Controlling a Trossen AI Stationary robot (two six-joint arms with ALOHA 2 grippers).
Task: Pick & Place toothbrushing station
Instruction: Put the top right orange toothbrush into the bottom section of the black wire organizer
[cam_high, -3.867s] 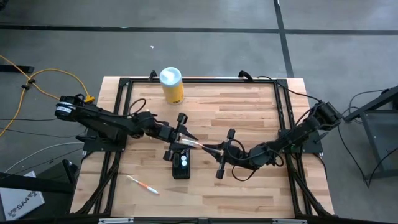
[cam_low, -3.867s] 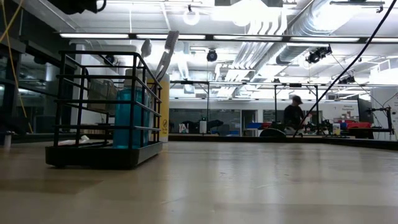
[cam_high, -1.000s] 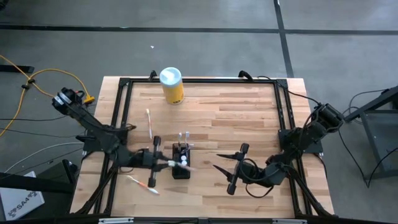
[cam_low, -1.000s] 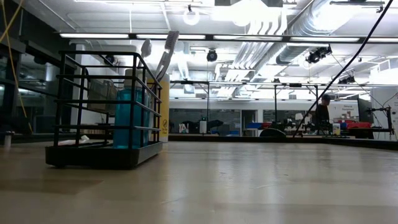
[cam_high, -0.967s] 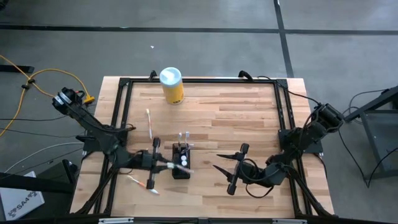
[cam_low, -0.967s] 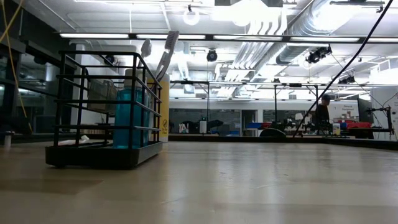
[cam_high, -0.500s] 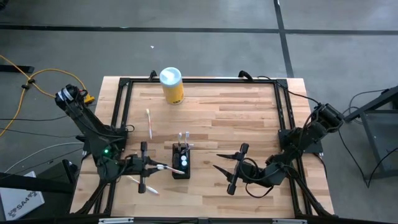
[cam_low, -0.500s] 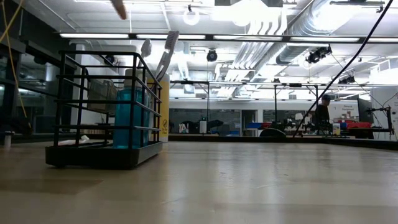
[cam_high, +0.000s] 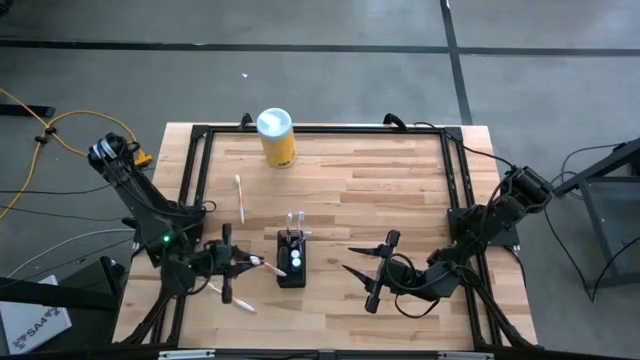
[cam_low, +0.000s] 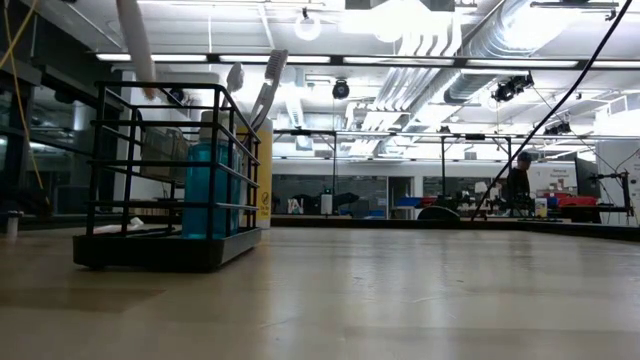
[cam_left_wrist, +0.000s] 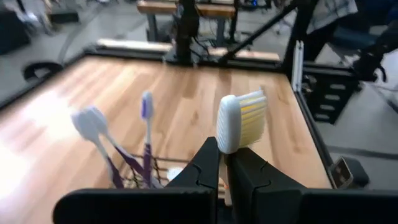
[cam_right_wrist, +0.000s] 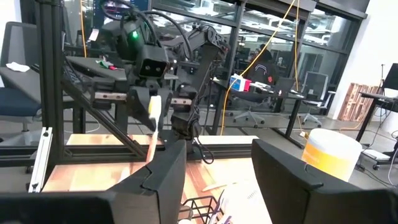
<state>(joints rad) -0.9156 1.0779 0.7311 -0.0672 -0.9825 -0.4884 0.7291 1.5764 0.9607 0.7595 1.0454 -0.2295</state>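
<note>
1. Lower centre of the high view: toothbrushing station (cam_high: 291, 259) stands on table (cam_high: 400, 180).
2. Left gripper (cam_high: 243, 264), lower left, clenched on toothbrush (cam_left_wrist: 239, 122).
3. Right gripper (cam_high: 352, 260), lower right of centre, jaws released, empty.

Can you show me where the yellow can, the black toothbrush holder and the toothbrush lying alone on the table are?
yellow can (cam_high: 277, 138), high view, on its yellow side below the white lid.
black toothbrush holder (cam_high: 291, 276), high view, on its near rim.
lone toothbrush (cam_high: 239, 199), high view, mid-handle.
</note>
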